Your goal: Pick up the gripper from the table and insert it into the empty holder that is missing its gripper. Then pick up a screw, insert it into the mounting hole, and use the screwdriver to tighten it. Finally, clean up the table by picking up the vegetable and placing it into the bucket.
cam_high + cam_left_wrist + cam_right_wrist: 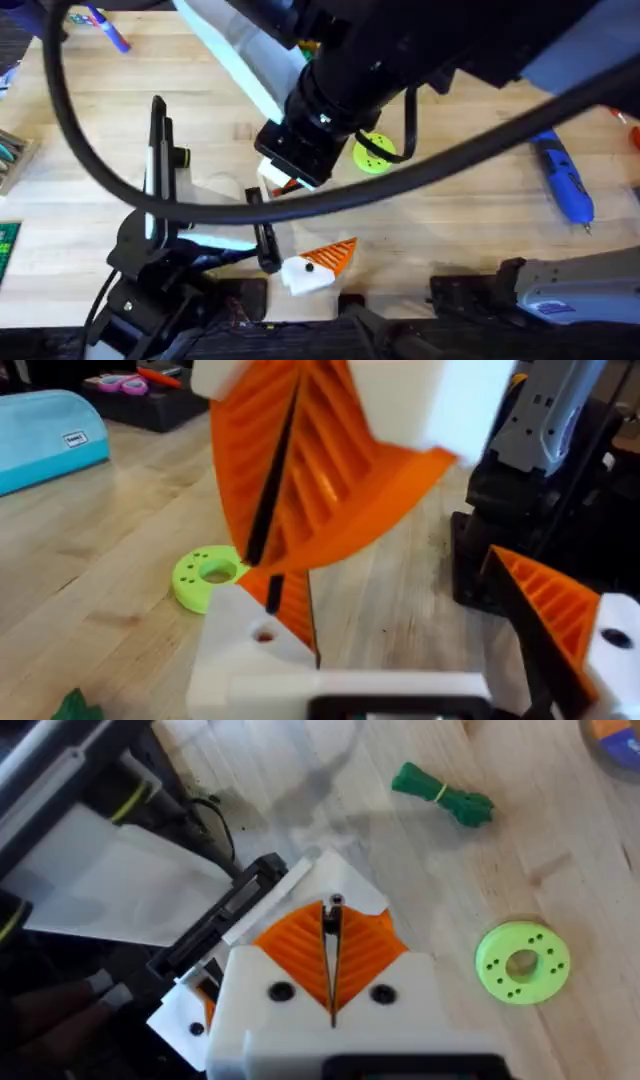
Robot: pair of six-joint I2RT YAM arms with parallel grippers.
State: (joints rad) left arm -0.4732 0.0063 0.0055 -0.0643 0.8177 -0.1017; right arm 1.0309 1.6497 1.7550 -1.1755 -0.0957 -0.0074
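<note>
My right gripper (pixel 332 920), white with orange ribbed pads, is shut on a thin black screw (pixel 333 904). In the left wrist view the screw (pixel 275 510) hangs tip-down just above the mounting hole (pixel 262 632) in a white finger block. My left gripper (pixel 320 262) lies low near the table's front, open, with its other orange-padded finger (pixel 560 610) well apart. The right gripper (pixel 283 185) hovers over it. The blue screwdriver (pixel 563 178) lies at the right. The green vegetable (pixel 445 792) rests on the wood. The bucket I cannot make out for certain.
A lime green disc with holes (pixel 375 152) lies just beyond the grippers. A light blue container (pixel 40 435) stands off to one side. The right arm's dark body and cable (pixel 400 60) cross the middle of the overhead view. The right arm's base (pixel 560 290) sits front right.
</note>
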